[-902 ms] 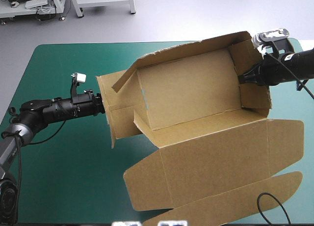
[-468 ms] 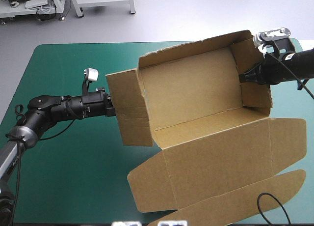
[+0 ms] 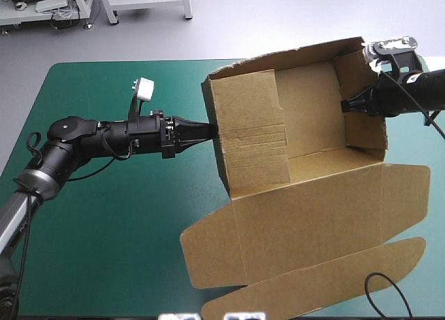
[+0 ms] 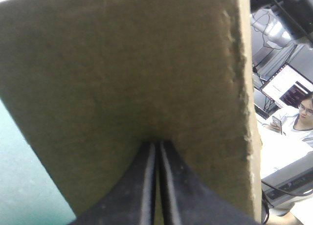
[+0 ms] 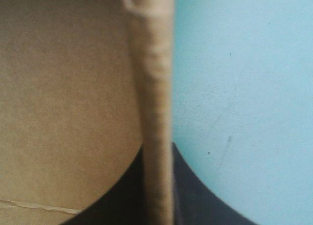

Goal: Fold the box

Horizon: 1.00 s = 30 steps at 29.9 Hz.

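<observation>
The brown box [image 3: 313,118] stands as an open tray on the right half of the table, its lid [image 3: 313,216] lying flat toward the front. Its left end flap [image 3: 250,136] is swung inward over the tray's floor. My left gripper [image 3: 212,130] is shut, its tip pressed against the outer face of that flap; in the left wrist view the shut fingers [image 4: 156,146] meet the brown board [image 4: 122,63]. My right gripper [image 3: 345,107] is shut on the box's right wall, seen edge-on [image 5: 155,88] between the fingers [image 5: 157,154].
The teal-green cover [image 3: 104,229] shows bare beneath and in front of the left arm. The lid's rounded tuck flap [image 3: 334,282] reaches close to the table's front edge. The box's right wall stands near the table's right edge.
My left gripper has pushed to the right, swinging the left end flap from spread outward to folded in over the tray. The right gripper has kept its hold, and the box stayed nearly in place.
</observation>
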### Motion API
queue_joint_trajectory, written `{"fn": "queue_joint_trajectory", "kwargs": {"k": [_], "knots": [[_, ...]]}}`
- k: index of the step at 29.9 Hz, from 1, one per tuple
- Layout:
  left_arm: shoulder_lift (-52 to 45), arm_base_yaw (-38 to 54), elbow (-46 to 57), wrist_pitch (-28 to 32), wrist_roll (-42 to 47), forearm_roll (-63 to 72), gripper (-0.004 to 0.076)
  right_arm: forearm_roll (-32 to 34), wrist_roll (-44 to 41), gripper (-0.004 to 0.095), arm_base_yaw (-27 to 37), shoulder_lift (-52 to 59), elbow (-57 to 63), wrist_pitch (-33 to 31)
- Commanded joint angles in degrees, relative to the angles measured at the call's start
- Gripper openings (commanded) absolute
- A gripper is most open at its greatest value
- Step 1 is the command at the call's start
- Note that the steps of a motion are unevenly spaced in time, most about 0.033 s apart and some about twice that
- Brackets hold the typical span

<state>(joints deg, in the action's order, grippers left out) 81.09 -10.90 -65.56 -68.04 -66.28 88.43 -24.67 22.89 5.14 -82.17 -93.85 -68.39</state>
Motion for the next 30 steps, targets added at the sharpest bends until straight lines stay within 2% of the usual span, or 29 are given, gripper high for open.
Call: {"fn": "queue_joint_trajectory", "kwargs": {"k": [1, 5, 7, 12, 14, 19, 23, 30], "knots": [[-2.12, -1.30, -2.70, -6.24, 0.42, 5.47, 0.0015, -3.43, -0.49, -0.0017, 0.04, 1.99, -1.76, 2.33], [-2.12, -1.44, -3.56, -6.24, 1.50, 5.61, 0.0043, -3.43, -0.90, -0.0016, 0.04, 1.99, -1.76, 3.04], [-2.12, -1.44, -4.09, -6.24, 2.72, 5.89, 0.0112, -3.43, -1.62, -0.0016, 0.04, 1.99, -1.76, 3.83], [-2.12, -1.44, -4.74, -6.24, 2.98, 6.44, 0.0347, -3.76, -2.13, -0.0016, 0.04, 1.99, -1.76, 5.16], [-2.12, -1.44, -4.74, -6.24, 3.10, 6.44, 0.0397, -3.87, -2.24, -0.0016, 0.04, 1.99, -1.76, 5.56], [-2.12, -1.44, -5.26, -6.24, 3.43, 6.33, 0.0412, -4.09, -3.02, -0.0016, 0.04, 1.99, -1.76, 6.83], [-2.12, -1.44, -7.18, -3.78, 4.68, 4.20, 0.0412, -3.59, -4.27, -0.0011, -0.71, 1.99, -1.76, 8.62], [-2.12, -1.44, -11.28, 6.61, 11.73, -6.26, 0.0411, -0.73, -8.22, -0.0011, -5.75, 0.14, -1.76, 12.25]]}}
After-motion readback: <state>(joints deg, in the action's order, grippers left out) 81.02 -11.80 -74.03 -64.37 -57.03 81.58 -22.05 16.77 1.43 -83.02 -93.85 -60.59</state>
